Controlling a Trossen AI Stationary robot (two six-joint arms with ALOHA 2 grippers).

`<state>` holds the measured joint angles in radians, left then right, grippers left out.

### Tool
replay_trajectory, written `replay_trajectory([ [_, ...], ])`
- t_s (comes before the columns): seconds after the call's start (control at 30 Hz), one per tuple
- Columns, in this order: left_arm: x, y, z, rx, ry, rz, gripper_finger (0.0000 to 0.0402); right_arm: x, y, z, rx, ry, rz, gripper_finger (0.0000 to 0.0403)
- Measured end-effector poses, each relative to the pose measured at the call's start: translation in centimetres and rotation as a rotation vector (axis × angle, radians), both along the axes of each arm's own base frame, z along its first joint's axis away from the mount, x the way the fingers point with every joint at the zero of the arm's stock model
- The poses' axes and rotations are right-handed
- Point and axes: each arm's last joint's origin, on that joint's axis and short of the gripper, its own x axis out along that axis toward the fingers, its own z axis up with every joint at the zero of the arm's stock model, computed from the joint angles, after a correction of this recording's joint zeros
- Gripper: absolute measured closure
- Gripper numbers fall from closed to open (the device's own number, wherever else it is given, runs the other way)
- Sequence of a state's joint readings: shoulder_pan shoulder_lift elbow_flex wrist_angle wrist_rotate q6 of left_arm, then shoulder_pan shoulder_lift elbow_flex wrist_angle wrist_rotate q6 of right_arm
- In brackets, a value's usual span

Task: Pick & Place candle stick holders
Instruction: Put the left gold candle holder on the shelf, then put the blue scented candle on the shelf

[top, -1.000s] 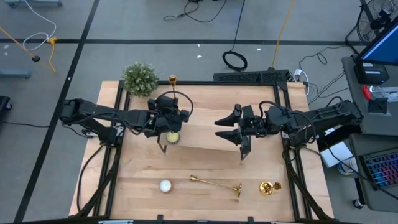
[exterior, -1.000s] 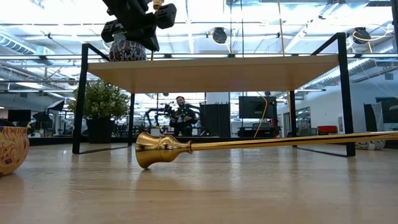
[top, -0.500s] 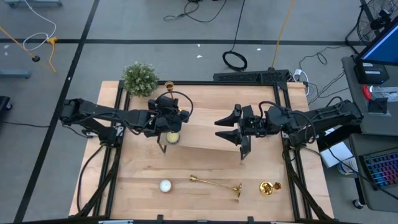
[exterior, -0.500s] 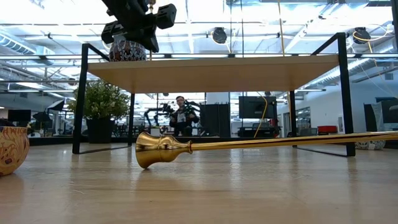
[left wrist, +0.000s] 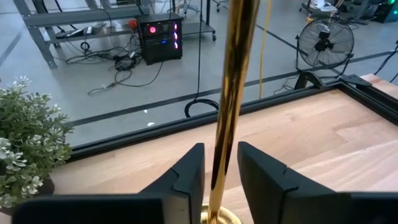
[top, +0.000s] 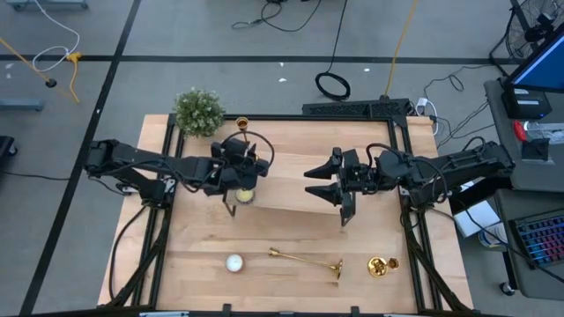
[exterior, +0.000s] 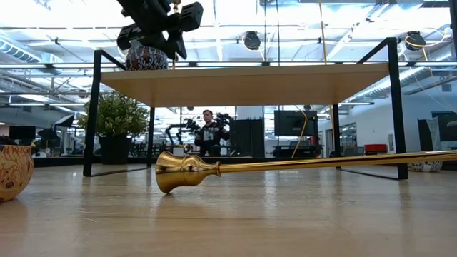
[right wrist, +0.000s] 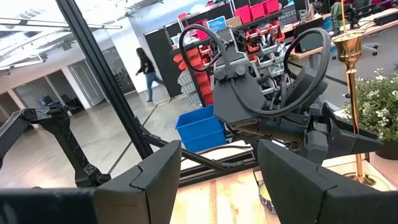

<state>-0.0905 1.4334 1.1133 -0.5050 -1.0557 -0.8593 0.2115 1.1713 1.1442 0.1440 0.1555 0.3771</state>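
One gold candle stick holder (top: 241, 123) stands upright on the wooden shelf (top: 300, 154); its round base (left wrist: 217, 215) rests on the shelf top. My left gripper (left wrist: 221, 163) is open, one finger on each side of the thin stem (left wrist: 231, 81), with a narrow gap on both sides. It shows above the shelf in the low view (exterior: 161, 21). A second holder (top: 305, 258) lies on its side on the table near the front edge, also seen in the low view (exterior: 187, 171). My right gripper (right wrist: 217, 186) hovers open over the shelf's middle (top: 342, 189), with nothing between its fingers.
A small potted plant (top: 199, 111) stands at the shelf's far left corner. A patterned pot (exterior: 146, 57) sits on the shelf under my left arm. On the table lie a white tealight (top: 233, 262) and a small gold patterned bowl (top: 382, 265). A person (right wrist: 149, 74) walks in the room behind.
The standing holder's cup top has swung a little toward the table's near edge, so the stem has tipped, while my left gripper has stayed in place. The lying holder has not moved.
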Motion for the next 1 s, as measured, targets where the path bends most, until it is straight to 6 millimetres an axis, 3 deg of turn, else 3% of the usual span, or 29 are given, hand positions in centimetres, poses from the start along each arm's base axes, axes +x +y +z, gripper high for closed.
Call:
replay_trajectory([
  [1.0,-1.0,-0.8,0.5,-0.021,0.006,-0.029,0.0285,0.0,0.0,0.0,0.000,0.000,-0.002,0.0193],
])
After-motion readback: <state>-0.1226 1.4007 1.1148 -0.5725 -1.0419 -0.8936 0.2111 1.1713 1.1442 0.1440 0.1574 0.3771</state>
